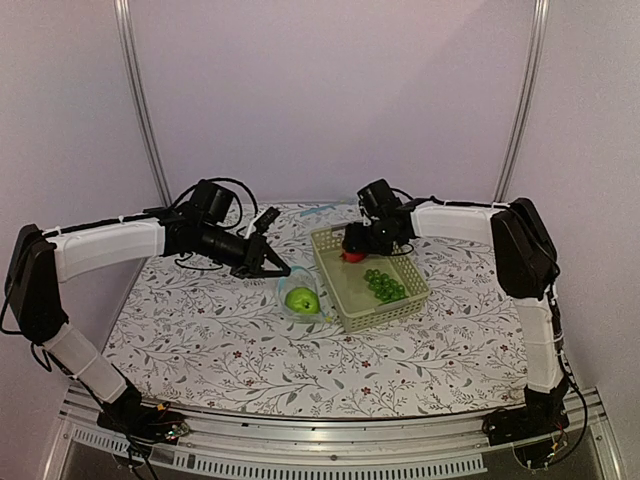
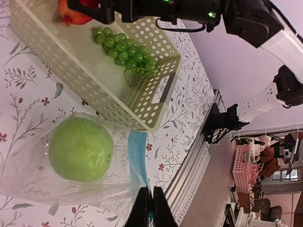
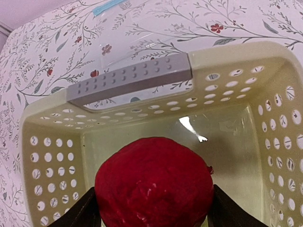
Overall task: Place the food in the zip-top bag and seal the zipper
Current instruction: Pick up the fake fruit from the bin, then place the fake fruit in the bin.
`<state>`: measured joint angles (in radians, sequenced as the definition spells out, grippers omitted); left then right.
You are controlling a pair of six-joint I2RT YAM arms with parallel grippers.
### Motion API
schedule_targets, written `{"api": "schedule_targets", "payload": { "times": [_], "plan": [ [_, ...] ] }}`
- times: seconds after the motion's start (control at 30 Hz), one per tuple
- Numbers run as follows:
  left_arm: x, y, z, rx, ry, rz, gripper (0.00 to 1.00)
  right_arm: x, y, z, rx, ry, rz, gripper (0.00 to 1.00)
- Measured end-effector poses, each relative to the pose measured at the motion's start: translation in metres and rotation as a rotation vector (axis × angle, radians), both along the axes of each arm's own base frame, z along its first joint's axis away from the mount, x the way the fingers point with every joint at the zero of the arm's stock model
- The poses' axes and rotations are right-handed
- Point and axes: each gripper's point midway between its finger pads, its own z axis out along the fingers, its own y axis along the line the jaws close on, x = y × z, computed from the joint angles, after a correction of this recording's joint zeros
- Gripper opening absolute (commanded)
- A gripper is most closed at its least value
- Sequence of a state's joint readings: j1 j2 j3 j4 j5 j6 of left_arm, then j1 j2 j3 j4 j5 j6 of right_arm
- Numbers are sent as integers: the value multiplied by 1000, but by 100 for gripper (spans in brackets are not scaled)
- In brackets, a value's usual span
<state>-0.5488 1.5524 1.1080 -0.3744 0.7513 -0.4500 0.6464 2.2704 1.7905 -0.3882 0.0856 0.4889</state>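
Observation:
The green apple (image 1: 302,299) (image 2: 80,149) lies inside the clear zip-top bag (image 1: 288,292) (image 2: 28,182) on the table, left of the basket. My left gripper (image 1: 283,270) (image 2: 152,190) is shut on the bag's mouth edge, pinching the light blue zipper (image 2: 137,156). The red pomegranate (image 1: 352,255) (image 3: 154,182) sits at the far left end of the pale green basket (image 1: 405,303) (image 3: 128,78). My right gripper (image 1: 355,243) (image 3: 154,210) reaches down into the basket, with one finger pressed against each side of the red pomegranate.
A bunch of green grapes (image 1: 384,285) (image 2: 124,48) lies in the basket's near right part. Another clear bag with a blue strip (image 3: 110,6) (image 1: 315,211) lies flat beyond the basket. The table's near edge is a metal rail (image 2: 189,170).

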Motion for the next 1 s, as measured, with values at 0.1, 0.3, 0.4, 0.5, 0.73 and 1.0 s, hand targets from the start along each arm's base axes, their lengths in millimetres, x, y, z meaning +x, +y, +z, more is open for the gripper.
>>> {"api": "schedule_targets", "payload": {
  "times": [0.1, 0.3, 0.4, 0.5, 0.73, 1.0],
  "plan": [
    [-2, -2, 1, -5, 18, 10, 0, -15, -8, 31, 13, -29, 27, 63],
    [-20, -15, 16, -26, 26, 4, 0, -56, -29, 141, 122, -177, 90, 63],
    [-39, -27, 29, -52, 26, -16, 0, -86, -40, 180, 186, -231, 142, 63],
    [-57, -39, 39, -83, 30, -29, 0, -123, -51, 195, 229, -244, 199, 63],
    [-75, -54, 34, -130, 67, -11, 0, -207, -66, 206, 312, -222, 347, 64],
    [-68, -54, -29, -66, 158, 17, 0, -279, -27, 202, 374, -173, 548, 63]
  ]
}}
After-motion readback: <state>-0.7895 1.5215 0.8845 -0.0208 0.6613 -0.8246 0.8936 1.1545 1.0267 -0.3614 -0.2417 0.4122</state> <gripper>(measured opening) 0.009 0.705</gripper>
